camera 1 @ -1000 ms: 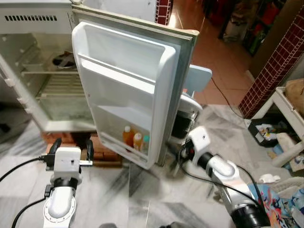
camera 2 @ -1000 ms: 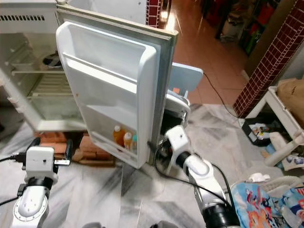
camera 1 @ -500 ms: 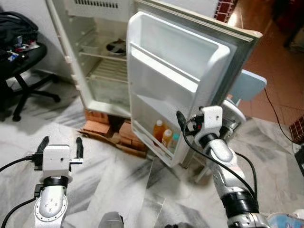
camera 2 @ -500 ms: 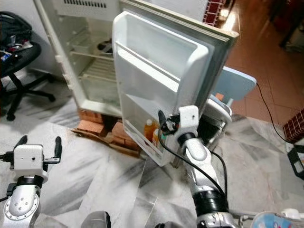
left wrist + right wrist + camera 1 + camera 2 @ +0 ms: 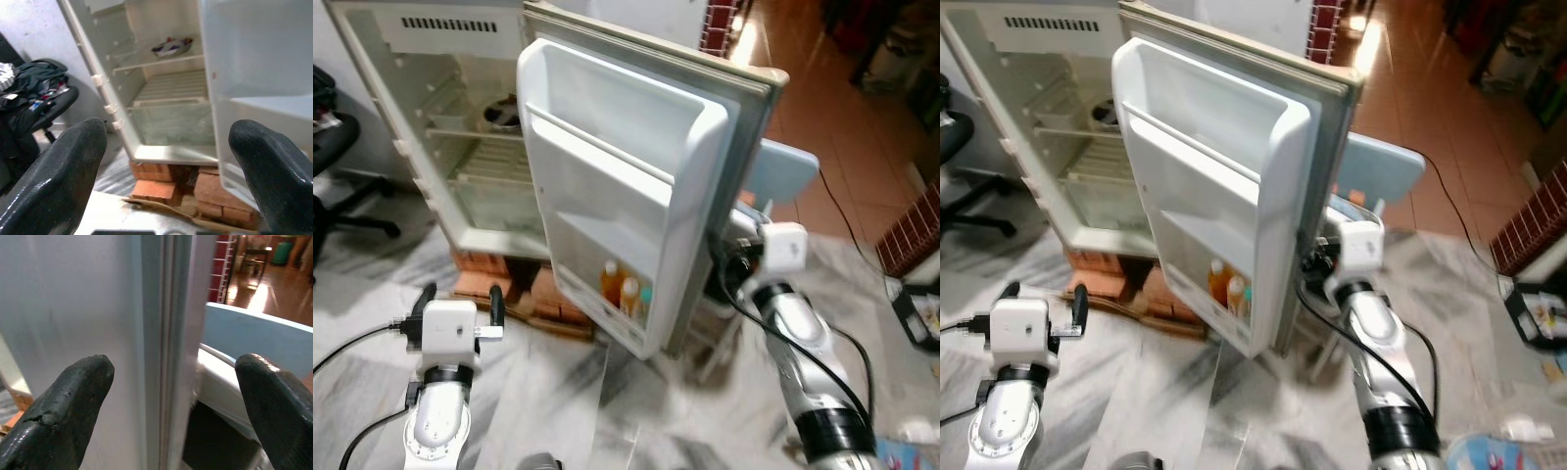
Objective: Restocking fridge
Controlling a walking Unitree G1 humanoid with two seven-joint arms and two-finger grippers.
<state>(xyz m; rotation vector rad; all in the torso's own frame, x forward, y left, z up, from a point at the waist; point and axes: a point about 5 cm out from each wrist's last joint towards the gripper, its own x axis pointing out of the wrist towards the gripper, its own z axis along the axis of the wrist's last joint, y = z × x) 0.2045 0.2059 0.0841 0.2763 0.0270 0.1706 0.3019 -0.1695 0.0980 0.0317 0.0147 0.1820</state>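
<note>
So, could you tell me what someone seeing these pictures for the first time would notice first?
Most likely the open fridge door, swung wide at the centre, with a few small bottles in its lowest shelf. Behind it the fridge stands nearly bare, with a single bowl on an upper shelf. The right gripper, open, straddles the door's edge, while the left gripper hovers open above the marble floor.

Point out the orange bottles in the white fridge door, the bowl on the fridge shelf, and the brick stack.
Orange bottles point(image 5: 611, 283), left eye view, body.
Bowl point(image 5: 170, 47), left wrist view, rim.
Brick stack point(image 5: 154, 189), left wrist view, front face.
</note>
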